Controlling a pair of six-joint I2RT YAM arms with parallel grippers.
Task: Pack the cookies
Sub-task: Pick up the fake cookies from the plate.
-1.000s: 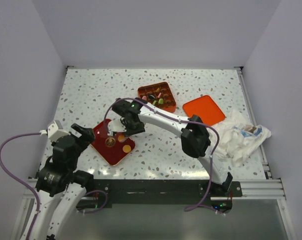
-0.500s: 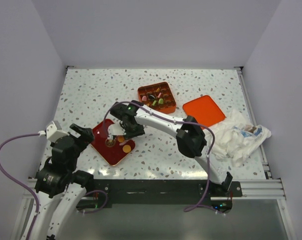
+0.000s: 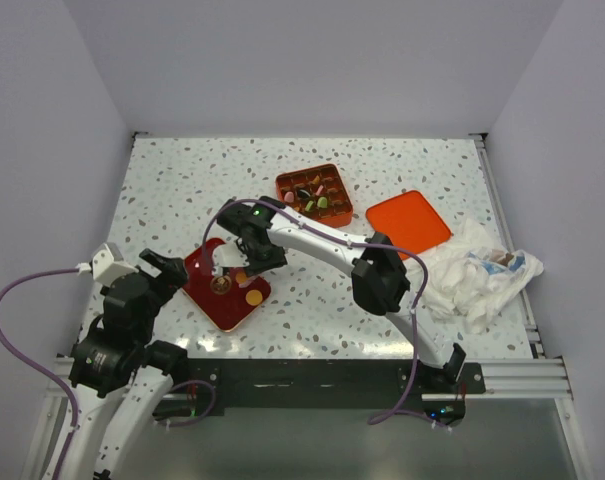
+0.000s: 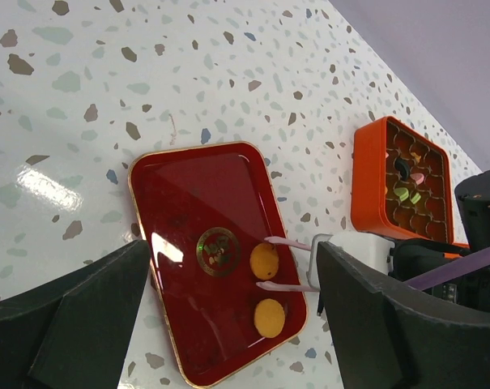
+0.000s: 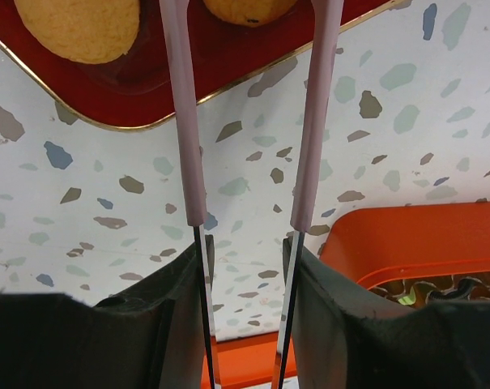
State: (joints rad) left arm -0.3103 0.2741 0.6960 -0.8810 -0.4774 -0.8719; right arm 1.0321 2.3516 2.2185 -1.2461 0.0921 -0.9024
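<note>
- Left arm [image 3: 122,325], white links with black joints: folded low at the table's near left corner, wrist aimed toward the table's middle.
- Left gripper [image 3: 172,272], two black fingers: spread wide apart.
- Right arm [image 3: 312,238], white links with black joints: rises from the near right edge, elbow bent, forearm stretched leftward.
- Right gripper [image 4: 262,262], two thin pink-sleeved fingers [image 5: 182,121]: parallel and parted, pointing almost straight down.
</note>
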